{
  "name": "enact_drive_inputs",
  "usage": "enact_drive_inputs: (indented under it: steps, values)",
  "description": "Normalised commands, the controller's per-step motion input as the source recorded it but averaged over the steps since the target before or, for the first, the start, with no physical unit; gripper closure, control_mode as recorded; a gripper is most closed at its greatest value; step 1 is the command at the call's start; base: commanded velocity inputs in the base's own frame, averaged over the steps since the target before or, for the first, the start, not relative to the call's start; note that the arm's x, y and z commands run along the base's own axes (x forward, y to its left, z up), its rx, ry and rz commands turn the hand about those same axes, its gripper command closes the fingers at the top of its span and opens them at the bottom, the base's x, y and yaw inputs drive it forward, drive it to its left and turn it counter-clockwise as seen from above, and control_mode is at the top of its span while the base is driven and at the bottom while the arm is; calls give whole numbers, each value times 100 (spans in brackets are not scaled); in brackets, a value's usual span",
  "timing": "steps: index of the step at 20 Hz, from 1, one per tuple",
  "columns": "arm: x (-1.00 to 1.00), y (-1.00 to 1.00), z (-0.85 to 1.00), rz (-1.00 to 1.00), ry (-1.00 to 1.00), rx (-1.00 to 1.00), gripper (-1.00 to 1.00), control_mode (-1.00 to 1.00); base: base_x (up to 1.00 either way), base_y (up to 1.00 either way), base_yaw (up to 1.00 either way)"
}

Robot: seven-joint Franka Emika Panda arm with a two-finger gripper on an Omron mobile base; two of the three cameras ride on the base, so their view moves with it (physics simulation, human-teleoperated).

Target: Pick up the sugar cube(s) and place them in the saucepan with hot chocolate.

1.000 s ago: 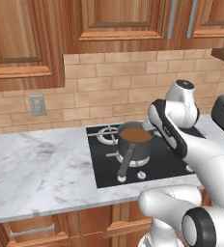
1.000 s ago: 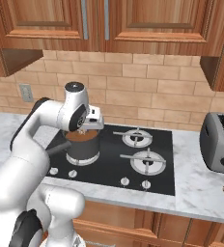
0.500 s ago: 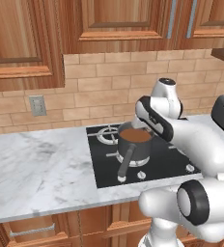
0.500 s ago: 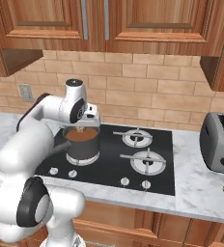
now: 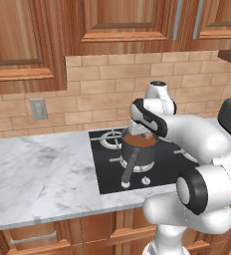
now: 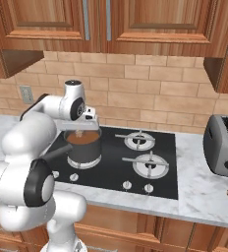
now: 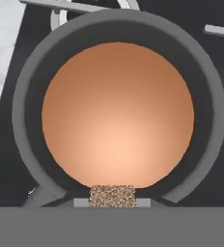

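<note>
Kitchen counter (image 5: 43, 174), grey-white marble, black stovetop (image 6: 111, 170) set in it. Gripper (image 6: 79, 132) hangs above saucepan (image 5: 139, 150), jaws pinched narrow on speckled brown sugar cube (image 7: 112, 196). Hand view: cube sits over pan's near rim, brown liquid open beyond it. Saucepan on stovetop's near-left burner, handle pointing toward counter front. Burners right of saucepan bare. Toaster (image 6: 224, 144) well right of saucepan. Since a second ago, hand has moved left over saucepan.

A home kitchen: wooden cabinets (image 6: 135, 22) above a brick backsplash (image 6: 150, 101), a black gas hob (image 6: 135, 162) set in a marble surface (image 5: 38, 169), a toaster (image 6: 224, 145) nearby.
</note>
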Motion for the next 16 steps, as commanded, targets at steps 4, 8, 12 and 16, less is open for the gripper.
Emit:
enact_drive_inputs:
  steps: [4,8,12,16]
  values:
    - [1,19,-26,0,4,-8,100,-100,0,0,0]
    - [5,5,-14,0,0,-1,100,-100,0,0,0]
    - [1,0,-2,0,1,0,100,-100,0,0,0]
    - [0,0,0,0,8,0,-100,-100,0,0,0]
